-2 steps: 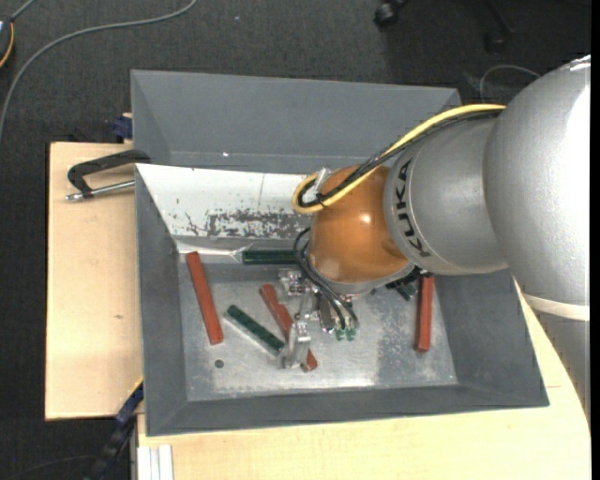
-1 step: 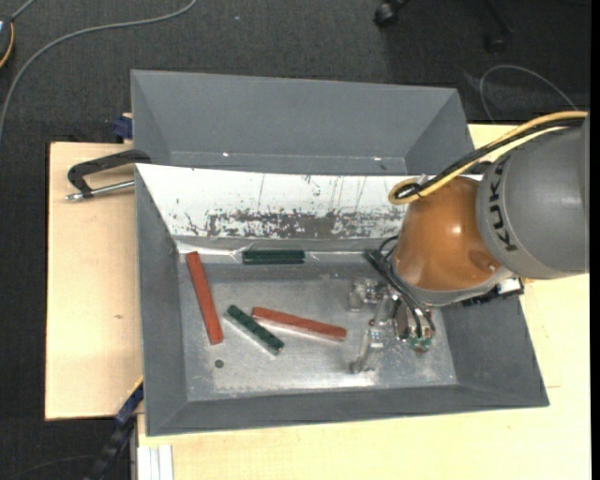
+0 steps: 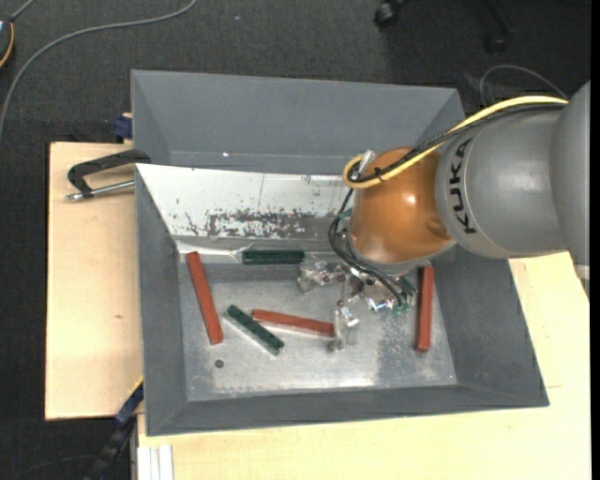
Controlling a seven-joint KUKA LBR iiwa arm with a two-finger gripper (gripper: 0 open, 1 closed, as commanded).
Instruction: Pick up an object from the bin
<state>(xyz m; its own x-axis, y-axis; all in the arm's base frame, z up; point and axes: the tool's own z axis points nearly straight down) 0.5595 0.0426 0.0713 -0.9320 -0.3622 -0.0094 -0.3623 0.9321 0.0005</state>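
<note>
Five sticks (image 3: 203,298) lie in the bin (image 3: 281,122), three red and two green. The gripper (image 3: 344,328) is down at the right end of the middle red stick (image 3: 292,323), which lies flat mid-floor with a green stick (image 3: 254,331) just beside its other end. Can't tell if the gripper's open or closed. That stick looks light, stiff and probably slidey on metal, so I'd pinch it across its narrow width. Only readable writing is KUKA (image 3: 457,192) on the arm.

Dark grey carpeted floor (image 3: 281,37) across the top of the frame, thin pale cable (image 3: 103,25) curving through the upper left, black cables (image 3: 497,80) looping at upper right, a black fitting (image 3: 386,11) at the top edge, even light.
</note>
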